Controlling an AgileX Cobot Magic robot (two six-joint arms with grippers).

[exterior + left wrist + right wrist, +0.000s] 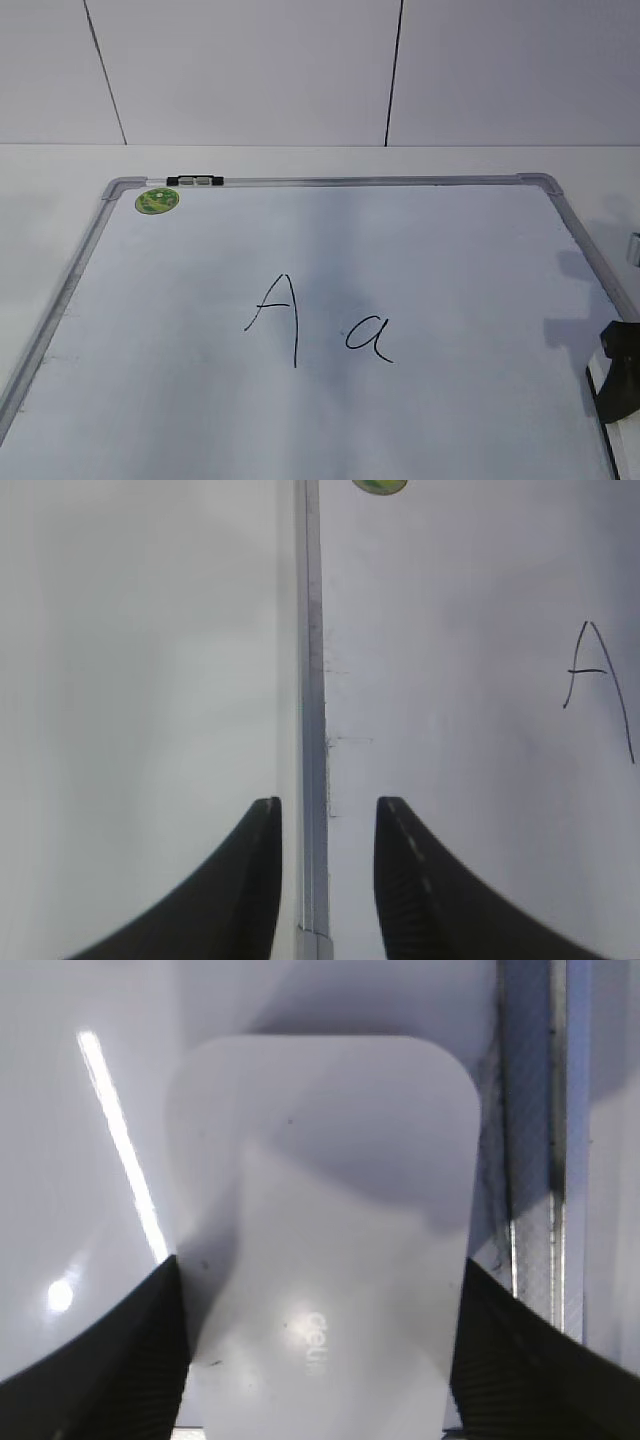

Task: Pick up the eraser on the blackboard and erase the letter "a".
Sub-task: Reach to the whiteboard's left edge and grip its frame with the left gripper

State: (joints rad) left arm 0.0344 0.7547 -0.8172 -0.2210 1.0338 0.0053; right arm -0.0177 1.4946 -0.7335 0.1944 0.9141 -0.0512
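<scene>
The blackboard (450, 260) is a white board with a grey frame, lying flat. The small cursive letter "a" (368, 338) sits near its middle, right of a taller capital "A" (275, 318). The white eraser (330, 1160) lies at the board's right edge, next to the frame; only a sliver of it shows in the exterior view (593, 376). My right gripper (320, 1263) has its two fingers against the eraser's long sides and also shows in the exterior view (620, 385). My left gripper (325, 810) is open and empty, straddling the board's left frame (313, 730).
A round green sticker (157, 200) marks the board's far left corner. A small black and white clip (195, 181) sits on the far frame. The board rests on a white table with a white wall behind it.
</scene>
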